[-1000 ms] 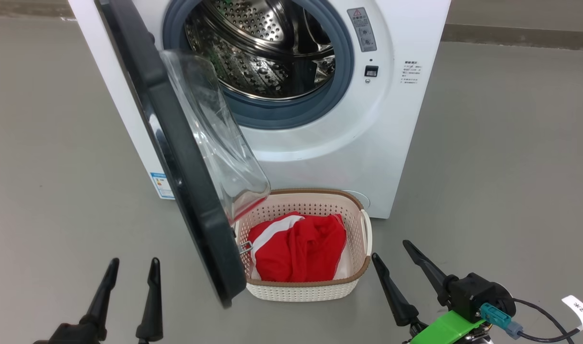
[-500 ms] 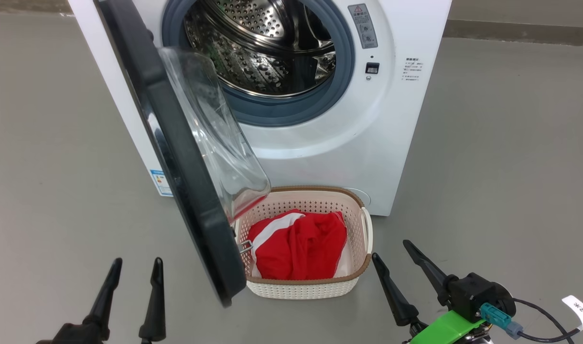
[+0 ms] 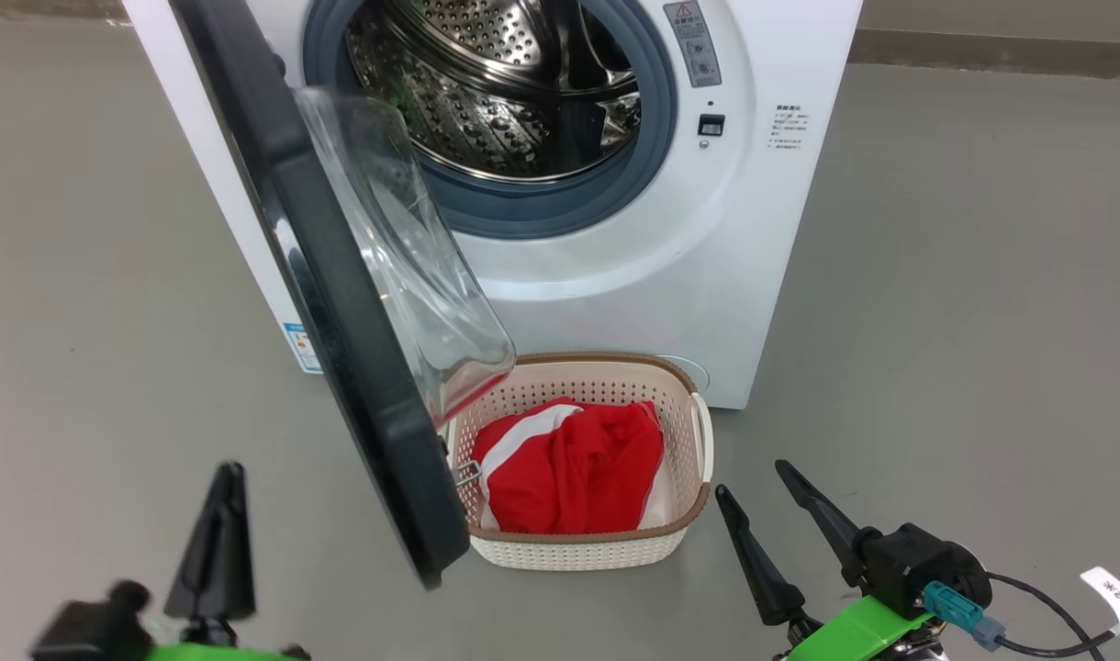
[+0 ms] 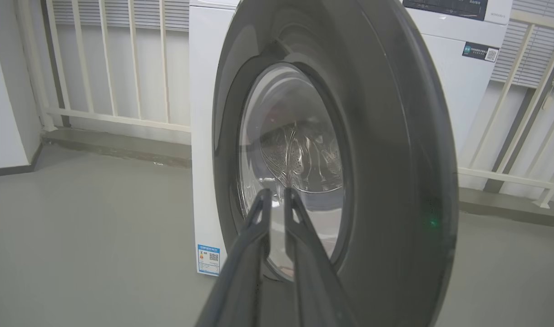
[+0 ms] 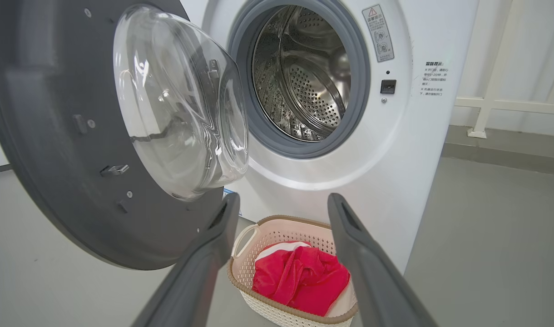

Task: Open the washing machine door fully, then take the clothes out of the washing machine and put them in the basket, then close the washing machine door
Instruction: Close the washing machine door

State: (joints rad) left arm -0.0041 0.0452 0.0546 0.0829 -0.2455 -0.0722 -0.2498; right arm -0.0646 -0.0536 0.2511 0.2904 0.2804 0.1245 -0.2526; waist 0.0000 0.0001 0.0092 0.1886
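1. On the floor before the washing machine (image 3: pixel 670 275), the basket (image 3: pixel 703 431) stands just below the opening. The red clothes (image 3: pixel 569 477) lie inside it. The drum (image 3: pixel 496 101) looks empty as far as it can be seen. Judged remaining: shutting the door (image 3: pixel 340 303), which stands swung out on the robot's left side.
2. Left jaws: drawn nearly together with a thin slit between them, holding nothing. In the left wrist view they point at the door's outer face, near its window. Contact cannot be confirmed.
3. Right jaws: spread wide and empty, low beside the basket's right front corner.
4. Risk, slip: the outer face is glossy and curved. A narrow tip pushing off-centre could skate across it and lose the door.
5. Risk, fouling the basket: in the head view the door's lower edge and its metal latch (image 3: pixel 468 475) overlap the basket's left side. Whether the door clears the rim cannot be told. If it does not, the swing would shove or tip the basket and spill the clothes.
6. Risk, weak finish: a push near the hinge side, or one ending early, would likely leave the door resting on the gasket (image 3: pixel 656 138), unlatched.
7. Risk, rebound: too hard a push may bounce the door back toward the left jaws.
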